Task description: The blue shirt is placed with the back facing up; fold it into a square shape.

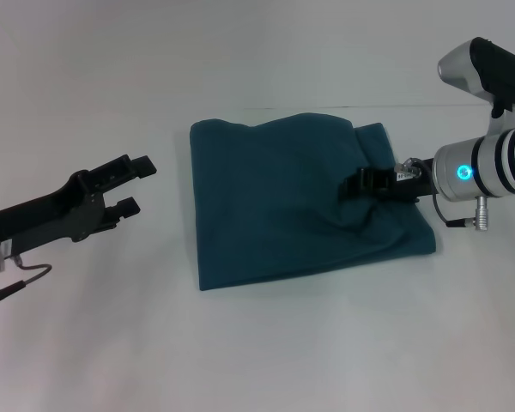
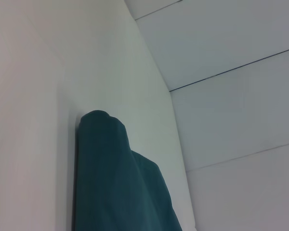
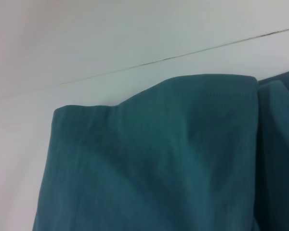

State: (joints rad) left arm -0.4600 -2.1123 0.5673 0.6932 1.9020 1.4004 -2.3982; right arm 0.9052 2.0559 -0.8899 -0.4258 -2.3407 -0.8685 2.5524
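The blue shirt (image 1: 283, 206) is already folded near-square; its right-hand layer is about to be pinched by the right gripper (image 1: 360, 183), the left gripper (image 1: 130, 184) is held spread apart beside it, so release and smoothing are judged next.

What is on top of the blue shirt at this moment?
Only the right pincer is over the blue shirt, above its right part. Whether it is gripping the cloth cannot be seen. The left pincer is open, off to the left above the white table.

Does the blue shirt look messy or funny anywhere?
A little. The blue shirt is folded into a rough square, but it bunches and wrinkles where the right gripper rests on it. The left gripper is off to the side, open.
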